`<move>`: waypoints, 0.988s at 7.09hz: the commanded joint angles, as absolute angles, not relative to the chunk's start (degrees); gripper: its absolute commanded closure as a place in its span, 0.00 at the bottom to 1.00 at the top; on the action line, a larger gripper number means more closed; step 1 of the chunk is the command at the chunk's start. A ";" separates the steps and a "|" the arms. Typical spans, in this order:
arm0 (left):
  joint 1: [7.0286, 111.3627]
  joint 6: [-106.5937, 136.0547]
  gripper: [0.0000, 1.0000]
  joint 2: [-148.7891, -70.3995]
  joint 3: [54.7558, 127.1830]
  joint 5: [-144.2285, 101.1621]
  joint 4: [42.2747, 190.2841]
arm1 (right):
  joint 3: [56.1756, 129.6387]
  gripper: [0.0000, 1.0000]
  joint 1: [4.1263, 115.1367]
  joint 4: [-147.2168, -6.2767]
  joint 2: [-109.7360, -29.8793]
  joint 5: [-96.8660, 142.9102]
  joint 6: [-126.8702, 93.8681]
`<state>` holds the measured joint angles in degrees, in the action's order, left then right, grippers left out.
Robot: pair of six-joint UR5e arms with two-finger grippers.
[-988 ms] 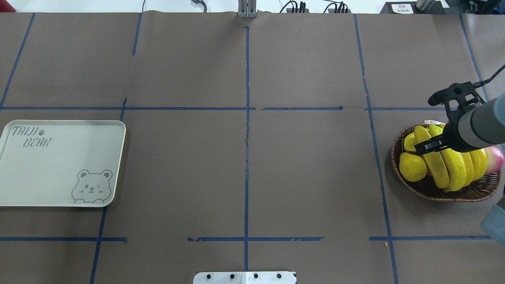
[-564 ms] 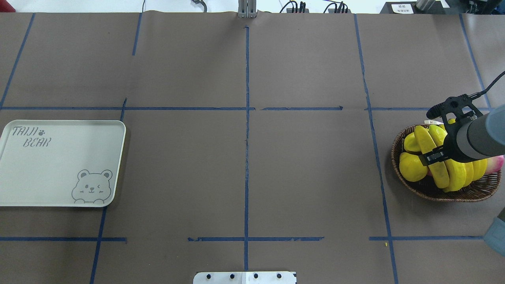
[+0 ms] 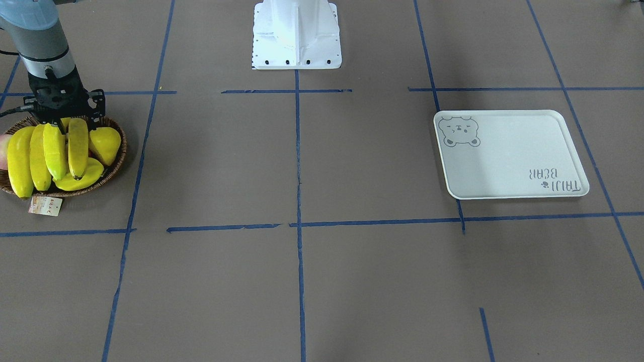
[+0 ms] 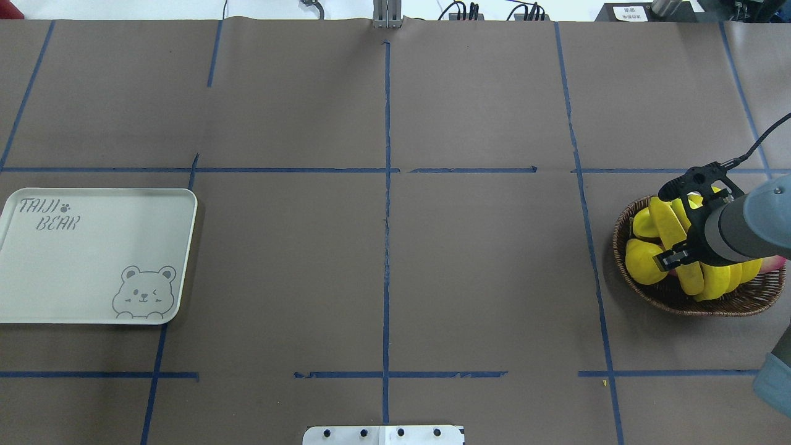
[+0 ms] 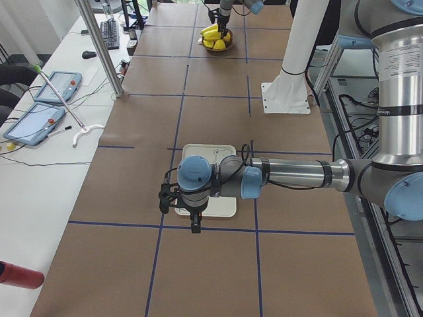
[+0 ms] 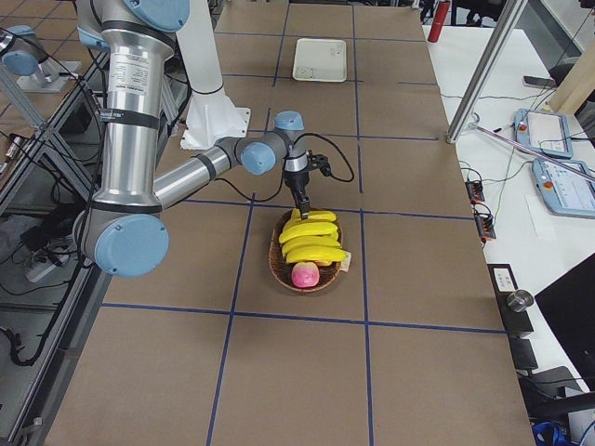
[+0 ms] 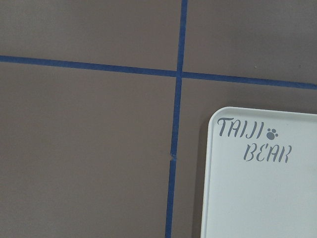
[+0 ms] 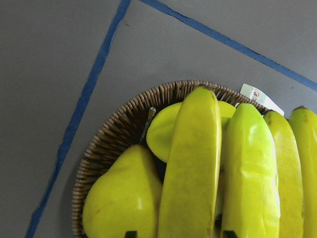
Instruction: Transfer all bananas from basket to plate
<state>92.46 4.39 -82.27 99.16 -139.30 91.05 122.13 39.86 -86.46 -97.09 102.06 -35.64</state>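
Overhead exterior view, starting at the left edge: the plate (image 4: 80,266) is lying on the bench (image 4: 482,259) with nothing on it, its bear print and lettering fully showing. The left arm's fingers (image 5: 196,223) are hanging just beside the plate's edge. They are showing only in the side view, so I cannot tell whether they are spread or closed.

Moving right, well apart from the plate, the basket (image 4: 686,304) is sitting at the far right of the bench. It is holding all four bananas (image 4: 710,278), packed side by side, with a pear (image 4: 642,262) tucked against them. The right arm's fingers (image 4: 675,254) are reaching down into the basket over the leftmost banana (image 4: 666,219). In the right wrist view their two dark tips are standing wide, one on each side of that banana, and are not pinching it.

By my reckoning the job is only just beginning. No banana is on the plate, all four are waiting to be carried across, and the first grasp is being lined up but is not yet closed.
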 commanded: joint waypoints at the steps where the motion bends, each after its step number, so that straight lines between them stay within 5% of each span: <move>1: 92.46 4.48 0.00 -82.27 99.05 -139.31 90.97 | 121.29 0.36 39.73 -86.40 -97.12 102.04 -35.60; 5: 92.46 4.48 0.00 -82.27 99.05 -139.31 90.97 | 120.76 0.37 39.81 -87.62 -96.95 102.13 -35.60; 7: 92.46 4.48 0.00 -82.35 99.05 -139.31 91.05 | 120.85 0.49 39.81 -87.63 -96.59 102.13 -35.60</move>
<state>92.46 4.47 -82.29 99.08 -139.31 90.99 120.78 39.81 -87.54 -96.84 102.12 -35.60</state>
